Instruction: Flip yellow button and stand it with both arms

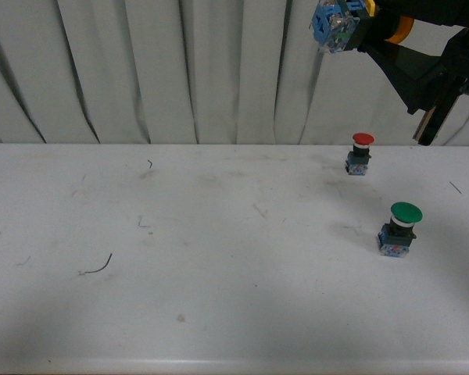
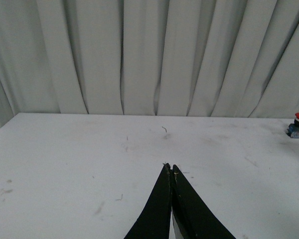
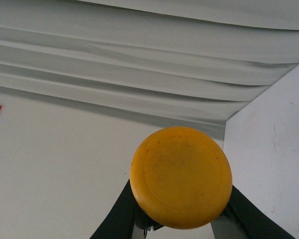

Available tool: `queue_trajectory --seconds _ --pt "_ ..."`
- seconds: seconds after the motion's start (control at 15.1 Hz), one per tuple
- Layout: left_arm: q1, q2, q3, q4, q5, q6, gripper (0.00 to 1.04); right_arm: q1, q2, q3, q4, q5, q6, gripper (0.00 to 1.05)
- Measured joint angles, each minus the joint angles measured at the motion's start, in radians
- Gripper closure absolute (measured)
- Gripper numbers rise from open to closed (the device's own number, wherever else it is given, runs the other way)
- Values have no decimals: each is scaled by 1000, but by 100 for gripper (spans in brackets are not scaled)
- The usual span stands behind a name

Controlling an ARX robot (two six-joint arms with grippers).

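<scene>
White table [image 1: 219, 312], scuffed, backed by a pleated pale curtain [image 1: 141, 70]. Only the right arm is visible in the front view.

Right gripper [image 1: 369, 33]: raised high over the table's far right, its fingers [image 3: 117, 215] clamped on the yellow button [image 1: 334, 23] about the collar. The button is airborne, well above the red-capped switch [image 1: 361, 154]. Its long axis runs roughly level: the bluish base block points towards the robot's left and the yellow cap faces back along the right wrist, filling that camera.

Left gripper [image 2: 170, 170]: high over the table, fingers pressed together with nothing between them. It does not show in the front view, so its exact station cannot be fixed.

Judgement: the button lies above and to the right of the left fingers, well apart. The base block is the free end offered towards them, so a handover would need the left fingers parted and raised to that end.

The green-capped switch [image 1: 401, 229] stands upright nearer the front. A wire scrap [image 1: 98, 266] lies at left.
</scene>
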Motion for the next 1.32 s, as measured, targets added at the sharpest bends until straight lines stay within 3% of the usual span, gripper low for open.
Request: queue_trajectory --seconds 0.73,0.93,1.13,1.32 --pt "0 -72 -86 12 0 0 103 32 0 0 -2 3 -28 75" --pt "0 -72 -86 15 0 0 103 38 -2 -1 -2 3 -111 75" --pt "0 -72 -86 14 0 0 71 38 -78 28 -66 100 -451 75" --pt "0 -72 -86 14 0 0 34 14 -99 179 -509 423 -978 75"
